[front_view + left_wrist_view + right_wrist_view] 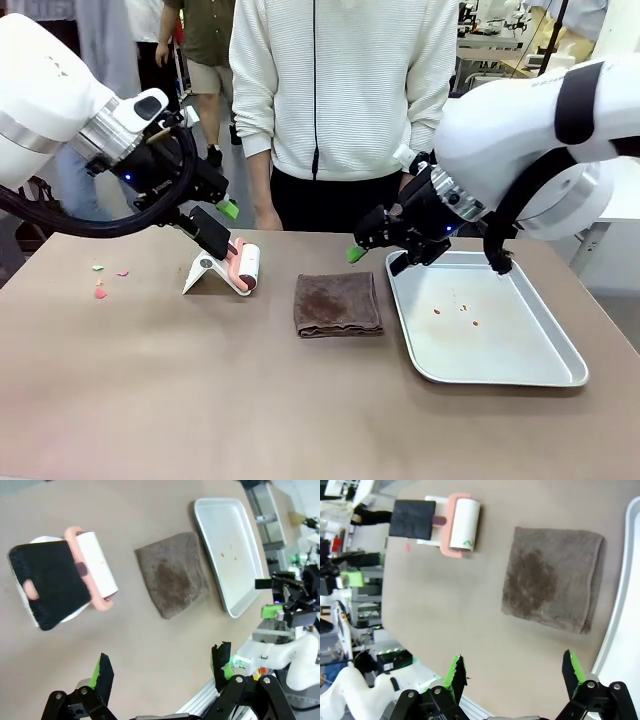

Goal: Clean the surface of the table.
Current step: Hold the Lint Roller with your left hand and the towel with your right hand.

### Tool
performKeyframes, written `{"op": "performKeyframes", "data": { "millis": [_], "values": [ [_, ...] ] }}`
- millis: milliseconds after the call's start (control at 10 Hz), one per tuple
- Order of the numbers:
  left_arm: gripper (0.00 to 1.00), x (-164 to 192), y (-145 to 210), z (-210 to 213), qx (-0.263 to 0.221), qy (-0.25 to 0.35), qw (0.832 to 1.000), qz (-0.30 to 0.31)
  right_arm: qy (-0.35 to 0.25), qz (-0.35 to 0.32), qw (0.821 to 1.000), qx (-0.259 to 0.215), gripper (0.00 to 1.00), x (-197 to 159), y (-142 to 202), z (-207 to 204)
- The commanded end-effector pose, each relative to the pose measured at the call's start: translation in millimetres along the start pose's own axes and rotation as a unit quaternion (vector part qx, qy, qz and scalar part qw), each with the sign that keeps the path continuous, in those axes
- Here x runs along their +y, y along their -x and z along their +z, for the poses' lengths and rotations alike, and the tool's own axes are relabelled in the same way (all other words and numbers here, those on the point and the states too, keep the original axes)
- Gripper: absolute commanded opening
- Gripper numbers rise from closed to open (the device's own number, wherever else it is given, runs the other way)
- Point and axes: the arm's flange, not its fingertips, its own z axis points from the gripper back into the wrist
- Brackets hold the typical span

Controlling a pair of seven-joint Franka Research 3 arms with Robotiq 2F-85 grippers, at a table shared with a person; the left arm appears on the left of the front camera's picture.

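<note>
The table point(200, 390) spans the whole view, bearing a lint roller point(246, 267), a brown cloth point(338, 304) and a tray point(500, 345). The left gripper point(162, 660) and right gripper point(514, 661) hover above it, both spread wide, holding nothing.

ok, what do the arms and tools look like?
The left arm and right arm are glossy white rounded links. The left has a silver wrist ring and a looped black cable; the right has a black band and a short black cable. The left tool and right tool are black, two-fingered, with green pads.
</note>
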Motion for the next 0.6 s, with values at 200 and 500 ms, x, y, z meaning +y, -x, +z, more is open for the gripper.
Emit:
{"op": "performKeyframes", "data": {
  "millis": [200,500],
  "values": [
    [1.00,12.9,-10.6,30.6,-0.023,-0.059,0.995,0.073,0.073,-0.063,0.994,0.050,1.00,9.7,-36.5,-50.2],
    [1.00,47.5,-32.8,12.9,-0.022,-0.051,0.992,0.109,0.106,-0.080,0.988,0.075,1.00,8.9,-47.5,-84.3]
  ]
}}
